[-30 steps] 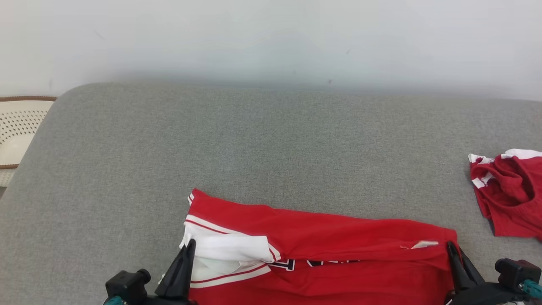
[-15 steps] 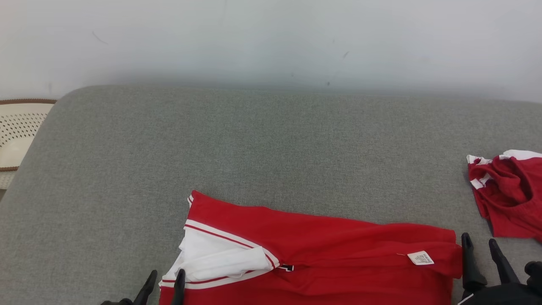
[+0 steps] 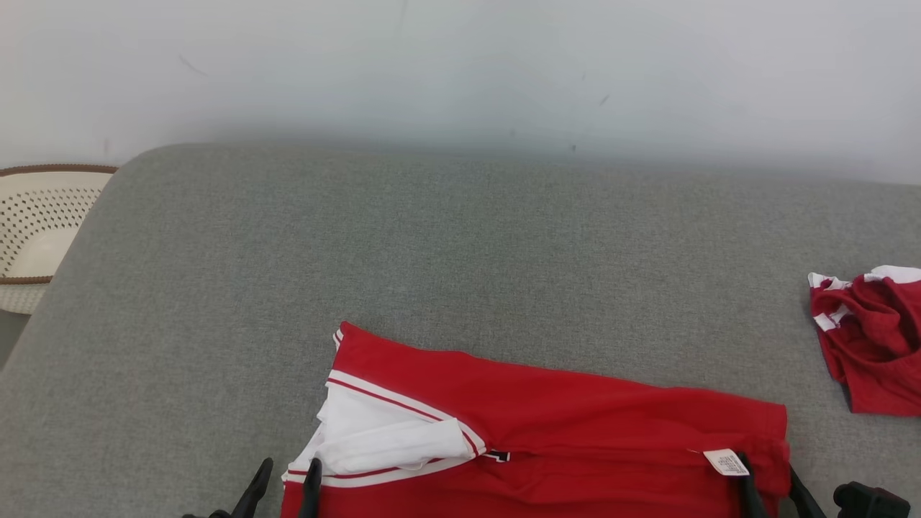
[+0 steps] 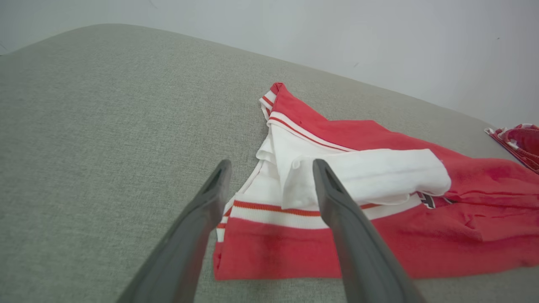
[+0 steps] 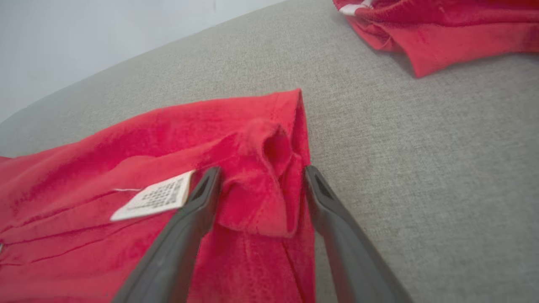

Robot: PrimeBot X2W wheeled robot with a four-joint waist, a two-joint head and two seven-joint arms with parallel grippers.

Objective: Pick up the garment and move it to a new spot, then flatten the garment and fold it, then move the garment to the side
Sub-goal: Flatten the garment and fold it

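Lying folded, garment [image 3: 547, 424] spans from left hand [image 3: 289, 467] to right hand [image 3: 767, 473].

You're looking across a grey cushioned surface [image 3: 460, 237] with a fine woven texture and a rounded far-left corner. Behind its far edge rises a plain pale wall [image 3: 460, 65], evenly lit, with a few small dark marks. Just off its left edge sits a cream perforated basket [image 3: 43, 216] with a brown rim.
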